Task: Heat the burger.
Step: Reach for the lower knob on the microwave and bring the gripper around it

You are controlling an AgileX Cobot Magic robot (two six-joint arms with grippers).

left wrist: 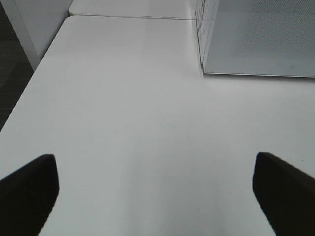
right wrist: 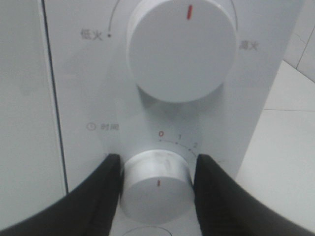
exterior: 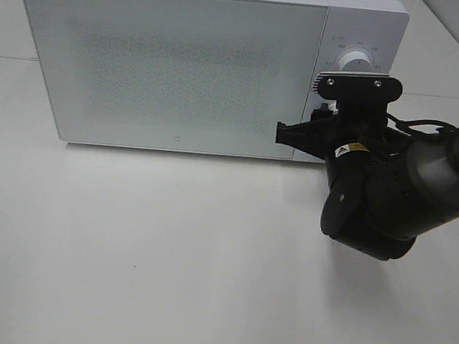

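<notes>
Grips the timer knob of the white microwave with the right end effector, one black finger pressed against each side of the knob. Comes in square to the control panel, presumably so that a roll of the wrist turns the dial cleanly. Reads zero on the timer: red mark on the knob face in line with the red 0 of the scale, with 1 and 2 printed further round. Leaves the larger power knob above untouched, red mark pointing straight up.

Hangs the left end effector spread wide and empty over bare bench, well apart from the microwave's front corner, probably parked there clear of the work at the panel.

Shows the burger in no view. Cannot confirm it inside, the door being shut and frosted; judging by the closed door and the grip on the timer, likely loaded already.

Looks like the closing step: setting the time. Calls for a twist toward the numbers with firm pressure, since a smooth round knob may slip between the fingers.
</notes>
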